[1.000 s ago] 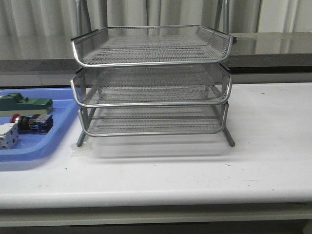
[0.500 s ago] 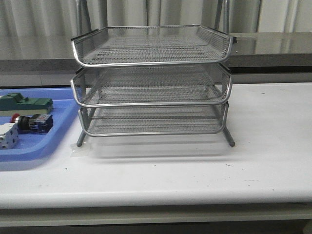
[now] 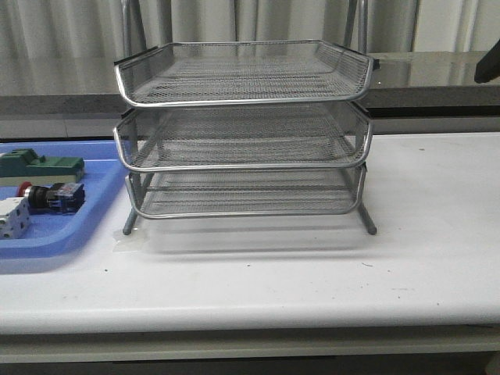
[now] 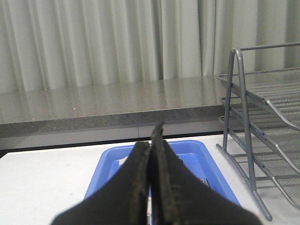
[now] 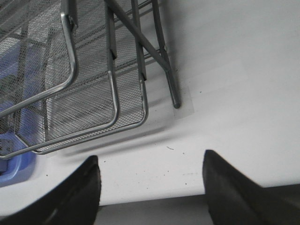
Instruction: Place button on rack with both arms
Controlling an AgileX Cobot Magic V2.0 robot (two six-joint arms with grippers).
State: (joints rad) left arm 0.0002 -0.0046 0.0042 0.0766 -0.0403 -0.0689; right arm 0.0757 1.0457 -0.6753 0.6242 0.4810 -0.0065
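The red-headed button [image 3: 53, 195] lies sideways, left of the (empty) silver rack [image 3: 244, 133].

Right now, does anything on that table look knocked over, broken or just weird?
Nothing stands out. The rack stands level on the table with all three tiers bare. The button lies on its side in the blue tray, beside a green block and a white block. Nothing looks spilled or damaged.

pale pleated curtains [image 3: 258, 19] hang behind a grey stone ledge [image 3: 437, 78].
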